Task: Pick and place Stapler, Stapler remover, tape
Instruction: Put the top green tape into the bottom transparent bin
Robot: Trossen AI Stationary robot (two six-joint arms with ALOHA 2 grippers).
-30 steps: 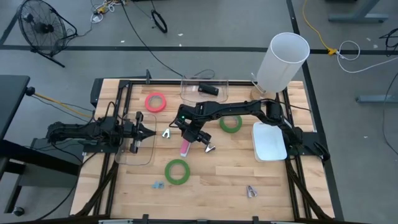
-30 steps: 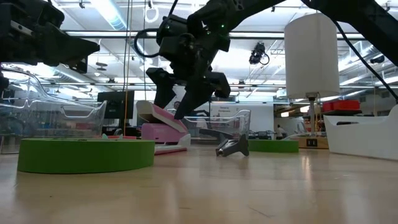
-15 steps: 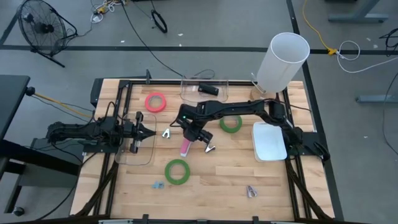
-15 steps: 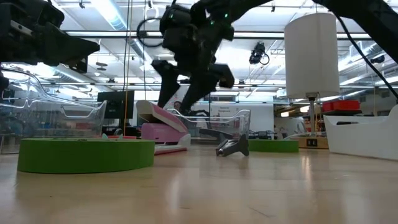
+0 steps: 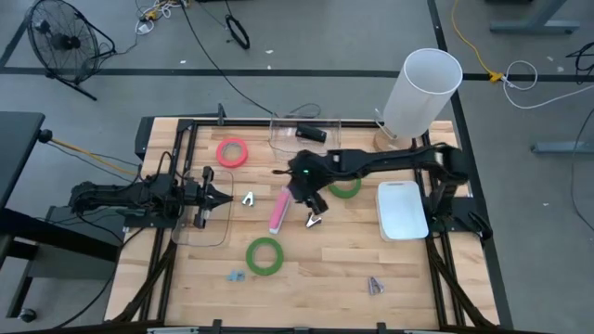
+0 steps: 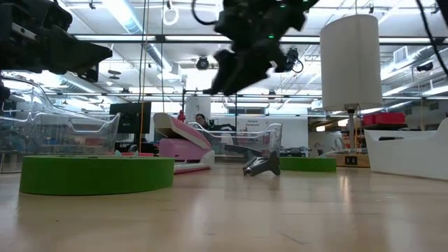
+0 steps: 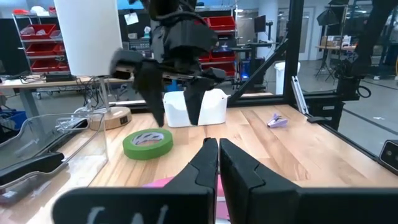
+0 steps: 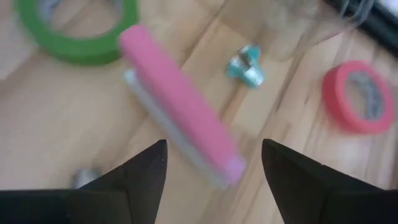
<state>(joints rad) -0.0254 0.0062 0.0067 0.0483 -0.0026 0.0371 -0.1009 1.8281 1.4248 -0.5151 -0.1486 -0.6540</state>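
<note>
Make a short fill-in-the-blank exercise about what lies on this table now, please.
1. The stapler on the wood is ____ in colour.
2. The right gripper hangs over the stapler with its fingers ____.
3. Of the three tape rolls, ____ are green.
4. The left gripper is ____.

Missing words: pink; open; two; shut
</note>
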